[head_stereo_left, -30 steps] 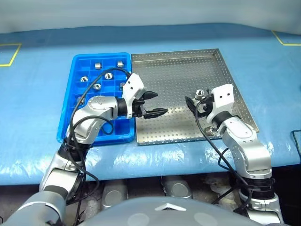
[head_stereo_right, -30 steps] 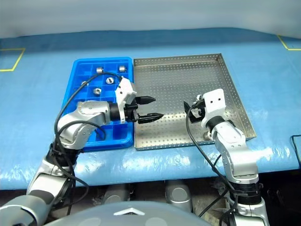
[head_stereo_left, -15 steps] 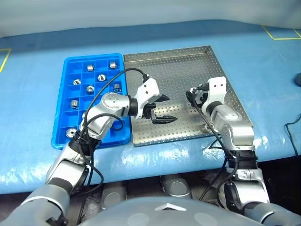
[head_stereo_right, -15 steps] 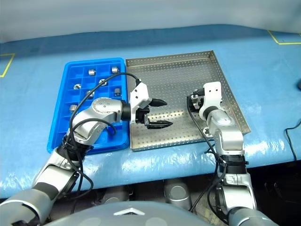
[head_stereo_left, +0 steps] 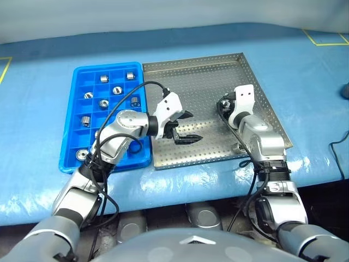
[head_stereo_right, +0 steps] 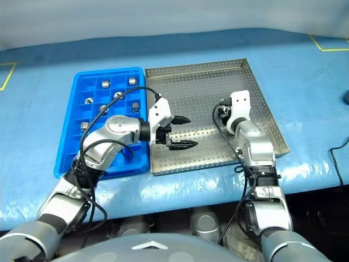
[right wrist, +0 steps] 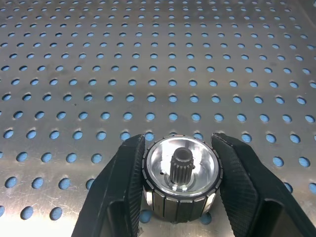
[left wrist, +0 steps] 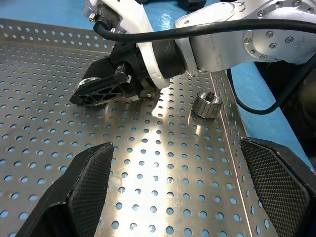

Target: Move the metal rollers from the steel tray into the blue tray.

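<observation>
- Right hand (right wrist: 180, 197) is pinching one metal roller (right wrist: 181, 170) between both fingers, low over the steel tray (head_stereo_left: 207, 82).
- Lifting straight is advisable; grip appears centred.
- Left hand (head_stereo_left: 182, 126) is hovering wide and empty.
- Another roller (left wrist: 206, 103) is lying beside the right wrist.
- Blue tray (head_stereo_left: 82, 73) is waiting beyond the left hand.

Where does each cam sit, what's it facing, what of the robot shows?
Left and right eye views: on the head, looking forward and down at the steel tray and blue tray; both arms show, the left claw open.
Left wrist view: on the left wrist, looking across the steel tray at a loose roller and the right claw; its own fingers frame it.
Right wrist view: on the right wrist; its fingers close on a roller.
Shared: the perforated steel tray.
</observation>
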